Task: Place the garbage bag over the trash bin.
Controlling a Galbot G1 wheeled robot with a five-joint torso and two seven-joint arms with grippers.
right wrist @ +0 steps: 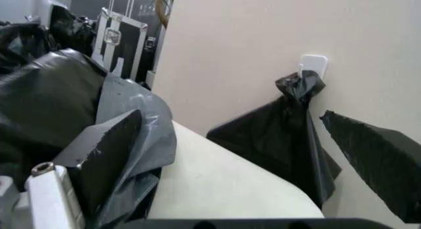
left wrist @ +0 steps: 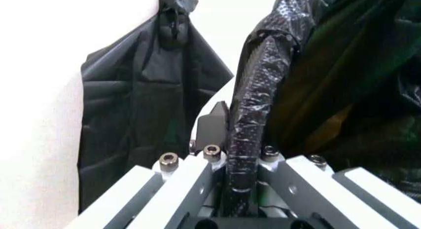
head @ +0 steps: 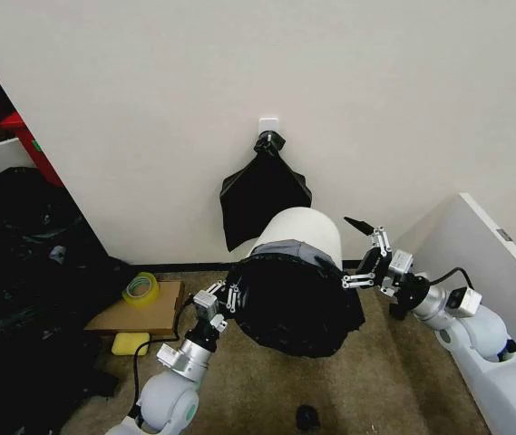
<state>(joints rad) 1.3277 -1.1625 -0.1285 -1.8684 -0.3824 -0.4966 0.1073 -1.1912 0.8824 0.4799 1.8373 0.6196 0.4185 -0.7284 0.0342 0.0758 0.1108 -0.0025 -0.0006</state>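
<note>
The off-white trash bin lies tilted against the wall, its mouth toward me. The black garbage bag is pulled over that mouth and part of the bin's side. My left gripper is at the bag's left edge, shut on the garbage bag. At the bag's right edge my right gripper stands wide open; one of its fingers rests by the grey-black film on the bin, and the other points away toward the wall.
A second black bag hangs from a white wall hook behind the bin. A tape roll, cardboard and a yellow sponge lie at the left, beside a dark pile. A white panel stands at the right.
</note>
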